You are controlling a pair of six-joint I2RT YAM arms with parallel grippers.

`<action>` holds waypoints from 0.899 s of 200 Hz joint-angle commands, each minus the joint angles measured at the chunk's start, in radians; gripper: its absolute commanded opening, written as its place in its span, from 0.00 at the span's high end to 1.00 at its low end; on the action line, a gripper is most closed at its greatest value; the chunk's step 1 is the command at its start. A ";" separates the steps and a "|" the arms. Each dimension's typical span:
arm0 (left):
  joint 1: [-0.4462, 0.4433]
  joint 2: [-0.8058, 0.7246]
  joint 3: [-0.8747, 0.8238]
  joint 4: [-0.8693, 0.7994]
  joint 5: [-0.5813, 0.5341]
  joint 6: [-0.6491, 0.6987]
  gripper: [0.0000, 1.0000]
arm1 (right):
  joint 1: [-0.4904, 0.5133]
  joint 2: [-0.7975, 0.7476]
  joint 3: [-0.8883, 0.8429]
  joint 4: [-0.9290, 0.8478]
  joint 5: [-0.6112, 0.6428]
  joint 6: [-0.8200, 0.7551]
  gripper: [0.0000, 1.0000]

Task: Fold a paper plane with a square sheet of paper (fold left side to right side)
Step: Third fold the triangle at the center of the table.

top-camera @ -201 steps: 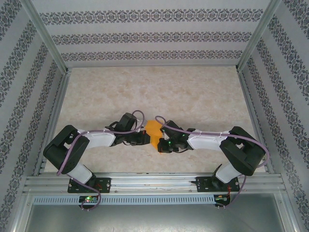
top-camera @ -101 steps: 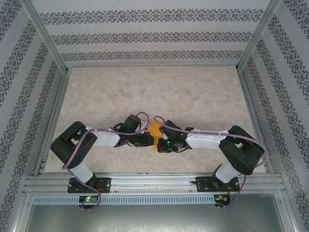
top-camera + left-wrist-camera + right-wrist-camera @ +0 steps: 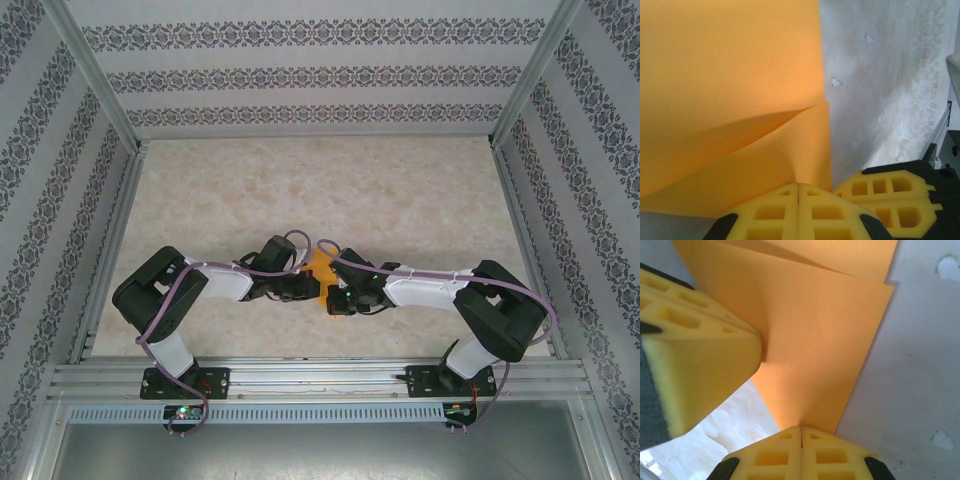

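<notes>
pale marbled table [image 3: 400, 190], patterned walls [image 3: 300, 80] round it. our worry: both pinches sit so close that uneven pull could crease or tear orange sheet [image 3: 318, 266], and layers gape. sheet lies mid-table toward near edge; we see left gripper [image 3: 798, 186] clamped on its edge, right gripper [image 3: 801, 429] clamped just beside.
</notes>
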 commanded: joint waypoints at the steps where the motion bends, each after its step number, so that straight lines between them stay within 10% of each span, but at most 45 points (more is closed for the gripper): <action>1: -0.011 0.030 0.022 -0.059 -0.042 -0.015 0.99 | -0.001 0.056 -0.040 -0.180 0.142 -0.024 1.00; 180: 0.171 0.058 0.020 -0.156 -0.079 0.078 1.00 | 0.009 0.050 -0.031 -0.224 0.164 -0.031 1.00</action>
